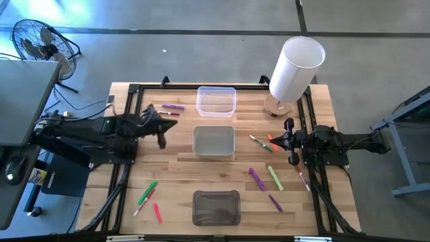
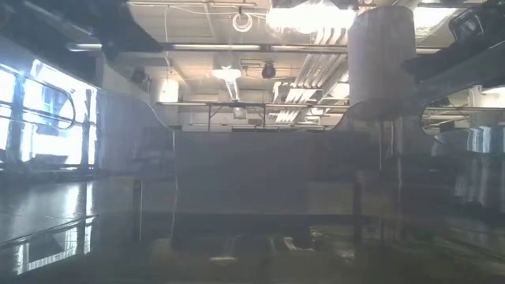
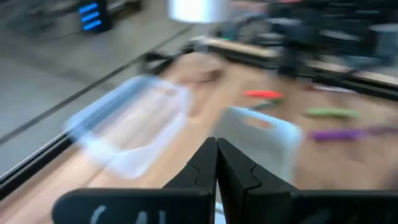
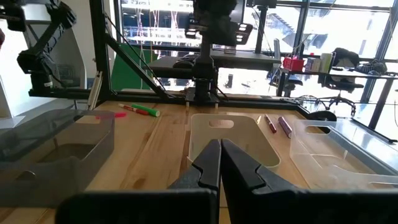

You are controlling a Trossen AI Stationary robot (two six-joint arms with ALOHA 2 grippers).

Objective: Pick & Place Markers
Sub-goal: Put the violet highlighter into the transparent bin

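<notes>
- Nearest in my right wrist view is the right gripper (image 4: 219, 163): its fingers are pressed together with nothing between them, and it points across the table toward the middle bin (image 4: 231, 138).
- From above, that right gripper (image 1: 291, 142) sits at the right edge, just beside the red and green markers (image 1: 267, 144) and near the loose green and purple ones (image 1: 265, 178).
- In the left wrist view the left gripper (image 3: 216, 163) is also closed and empty; the picture is smeared, so I judge that arm is moving.
- From above, the left gripper (image 1: 161, 132) is left of the middle bin (image 1: 213, 142), with a purple and a red marker just beyond it.
- More markers (image 1: 148, 197) lie at the front left, near the front bin (image 1: 216, 208); the far bin (image 1: 216, 101) looks empty, as do the others.
- Risks, as I judge them: shut fingers must open before any pick or they will knock a marker away; the slim markers could roll; the swinging left arm could clip the middle bin.
- The low view is too murky to help me.
</notes>
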